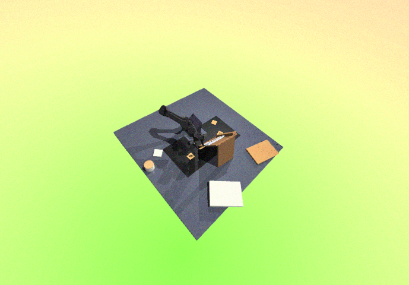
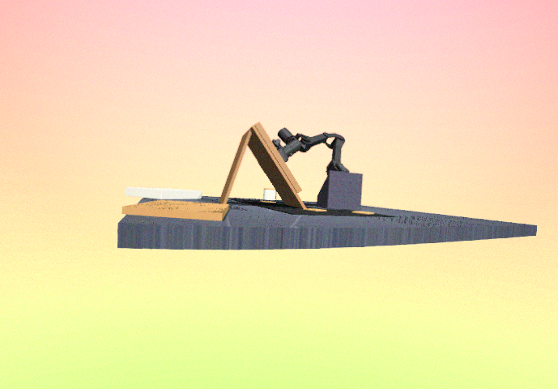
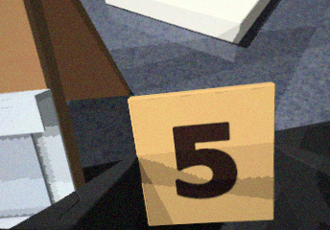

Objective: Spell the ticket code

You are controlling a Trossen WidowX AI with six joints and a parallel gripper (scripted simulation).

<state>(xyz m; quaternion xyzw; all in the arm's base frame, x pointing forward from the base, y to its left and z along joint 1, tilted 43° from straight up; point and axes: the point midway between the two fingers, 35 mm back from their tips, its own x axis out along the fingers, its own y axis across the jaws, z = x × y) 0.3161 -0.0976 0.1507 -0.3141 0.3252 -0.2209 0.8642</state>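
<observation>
My gripper (image 1: 200, 144) (image 2: 280, 149) is shut on a tan tile printed with a black 5 (image 3: 203, 158), held upright in front of the wrist camera; the fingers themselves do not show there. The tile hangs just off the open end of the white letter rail (image 1: 212, 141) (image 3: 10, 158), to its right in the wrist view. The rail runs along the sloping face of the brown A-frame board (image 1: 226, 151) (image 2: 272, 167) (image 3: 10, 48). Three more tan tiles (image 1: 213, 122) (image 1: 190, 155) lie on the black mat (image 1: 186, 169) (image 3: 307, 182). A small white ticket (image 1: 157, 152) lies left of the mat; its print is too small to read.
A white slab (image 1: 225, 193) (image 2: 162, 193) (image 3: 197, 14) lies near the counter's front edge and an orange slab (image 1: 262, 151) (image 2: 176, 210) at the right edge. A short tan-topped cylinder (image 1: 149, 165) stands at the left. The arm's base sits on a dark block (image 2: 343, 190).
</observation>
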